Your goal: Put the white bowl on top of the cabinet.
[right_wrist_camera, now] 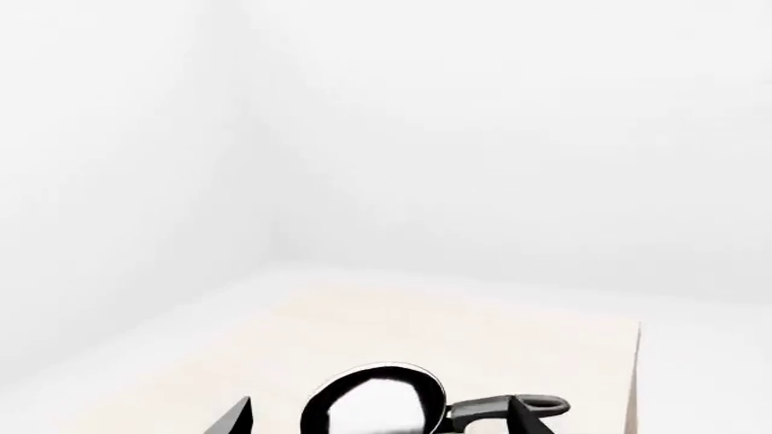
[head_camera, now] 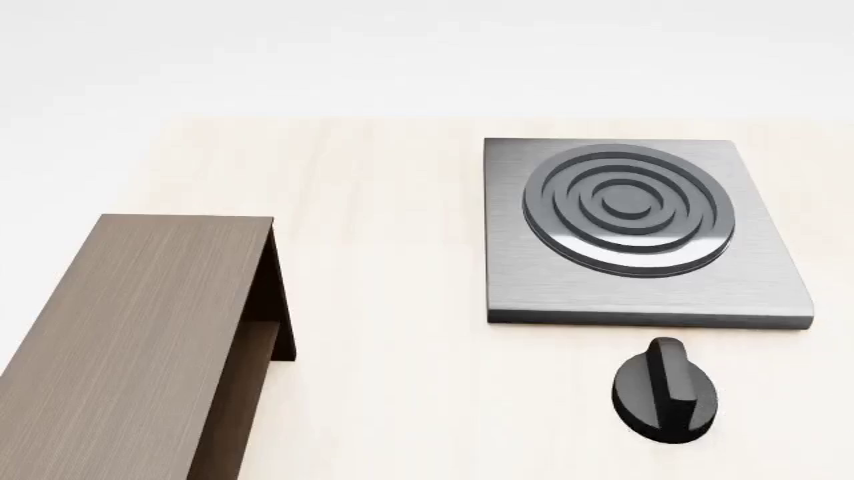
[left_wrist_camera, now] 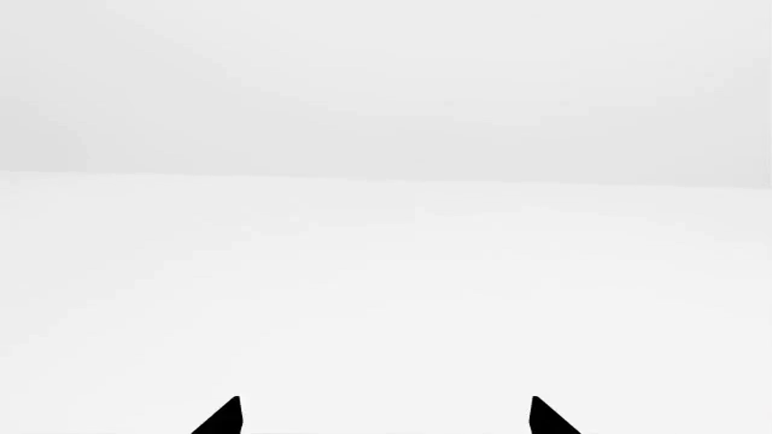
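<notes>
Head cam looks down on a pale wood table point(head_camera: 400, 400). The cabinet point(head_camera: 134, 340) is at about 8 o'clock, dark brown wood grain, long flat top running toward the near edge, w/ its open side and inner shelf facing the middle of the table. Nothing sits on its top. At about 2 o'clock there's a grey square stove plate point(head_camera: 641, 235) w/ raised rings, lying flat, well apart from the cabinet. Just beside its near edge, at 5 o'clock, a black knob point(head_camera: 665, 392) sits on the table, not touching the plate.

The white bowl: can't find it in any view, so can't tell where it is.

Left gripper point(left_wrist_camera: 386, 418): only two black fingertips point(left_wrist_camera: 223, 420) show in the left wrist cam, spread wide apart w/ nothing between them, just blank white beyond.

Right gripper point(right_wrist_camera: 380, 420): same deal, two dark tips at the frame edge, well apart, holding nothing. Past them on the pale tabletop lies a black frying pan point(right_wrist_camera: 374, 407) w/ its handle pointing off to one side; its inside looks bright white, prob glare. Neither arm shows in the head cam.
</notes>
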Available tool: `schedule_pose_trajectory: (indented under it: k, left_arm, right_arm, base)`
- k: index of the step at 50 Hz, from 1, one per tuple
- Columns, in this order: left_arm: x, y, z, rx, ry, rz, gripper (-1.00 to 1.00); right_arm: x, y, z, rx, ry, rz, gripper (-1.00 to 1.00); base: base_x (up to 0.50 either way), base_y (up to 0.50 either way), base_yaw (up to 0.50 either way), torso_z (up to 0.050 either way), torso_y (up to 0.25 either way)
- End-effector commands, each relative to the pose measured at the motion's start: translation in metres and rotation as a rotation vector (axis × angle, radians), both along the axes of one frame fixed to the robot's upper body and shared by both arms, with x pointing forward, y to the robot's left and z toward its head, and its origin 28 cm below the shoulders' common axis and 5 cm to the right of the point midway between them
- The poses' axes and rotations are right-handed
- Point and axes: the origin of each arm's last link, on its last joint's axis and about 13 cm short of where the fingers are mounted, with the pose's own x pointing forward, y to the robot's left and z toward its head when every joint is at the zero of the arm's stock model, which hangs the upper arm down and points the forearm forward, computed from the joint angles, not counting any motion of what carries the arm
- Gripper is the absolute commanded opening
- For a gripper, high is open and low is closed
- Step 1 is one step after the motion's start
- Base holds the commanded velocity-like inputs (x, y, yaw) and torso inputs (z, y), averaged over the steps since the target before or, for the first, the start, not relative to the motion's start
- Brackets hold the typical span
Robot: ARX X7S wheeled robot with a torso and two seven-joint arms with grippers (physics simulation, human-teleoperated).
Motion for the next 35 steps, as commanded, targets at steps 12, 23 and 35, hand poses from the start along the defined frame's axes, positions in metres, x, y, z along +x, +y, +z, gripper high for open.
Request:
schedule_pose_trajectory:
  k: [12,23,35]
  left_arm:
    - [-0.003,-0.001,-0.002,0.005,-0.009,-0.002,1.00]
    - [-0.004,0.000,-0.002,0.005,-0.009,0.000,1.00]
    - [-0.004,0.000,-0.003,0.005,-0.008,0.000,1.00]
  right_arm:
    - [0.001,-0.007,0.004,0.099,0.064,-0.073,1.00]
    - [0.002,-0.009,0.001,0.134,0.131,-0.129,1.00]
    - [0.004,-0.010,-0.004,0.184,0.185,-0.110,1.00]
  base:
    - [0.00,0.00,0.00,0.000,0.000]
    - [0.00,0.00,0.00,0.000,0.000]
    - [0.00,0.00,0.00,0.000,0.000]
